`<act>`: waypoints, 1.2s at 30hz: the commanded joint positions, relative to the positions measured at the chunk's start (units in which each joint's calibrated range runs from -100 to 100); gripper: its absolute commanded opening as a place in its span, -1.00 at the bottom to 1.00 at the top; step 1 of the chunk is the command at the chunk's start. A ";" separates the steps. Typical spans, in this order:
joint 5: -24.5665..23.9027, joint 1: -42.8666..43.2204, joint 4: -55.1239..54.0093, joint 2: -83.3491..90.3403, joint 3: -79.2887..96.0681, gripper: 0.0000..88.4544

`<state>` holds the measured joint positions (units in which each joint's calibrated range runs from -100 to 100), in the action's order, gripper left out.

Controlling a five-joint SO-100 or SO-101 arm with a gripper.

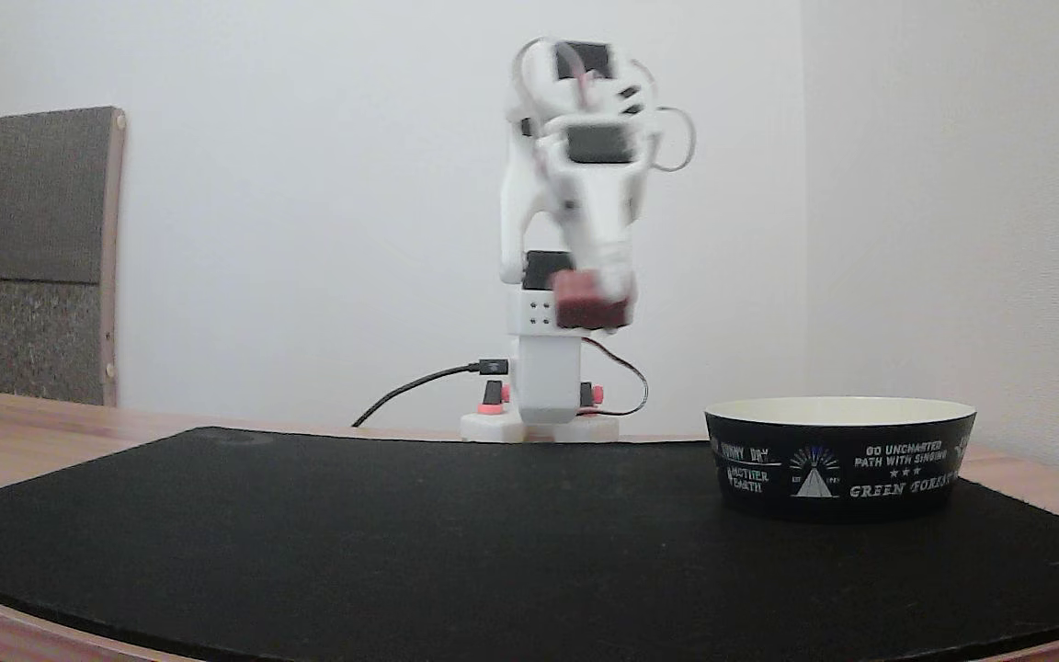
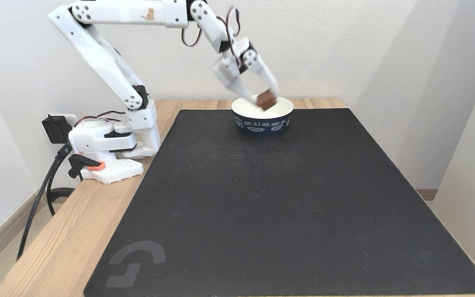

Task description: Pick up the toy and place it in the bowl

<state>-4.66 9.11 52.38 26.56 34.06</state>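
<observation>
End effector (image 2: 265, 100) clamps dull-red rounded toy (image 2: 266, 99) above mat.

Even, soft daylight in both fixed views. Motion blur on the arm (image 1: 585, 184). Mat (image 1: 493, 542) edge bows from lens distortion. No glare.

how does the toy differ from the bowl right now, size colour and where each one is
The toy is a small dull-red block; the bowl is far wider, black outside with white print and cream inside. The toy is held in the air by the end effector, while the bowl sits on the black mat. The toy is solid, the bowl open and hollow. Both are near the mat's far edge.
</observation>
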 commanded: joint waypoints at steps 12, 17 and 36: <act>-0.19 14.52 -25.97 -2.76 14.93 -0.90; 0.12 14.77 -26.90 -2.34 17.72 -0.84; -0.14 -0.12 -12.93 32.51 25.47 -0.40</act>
<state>-4.81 17.69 33.39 45.71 54.27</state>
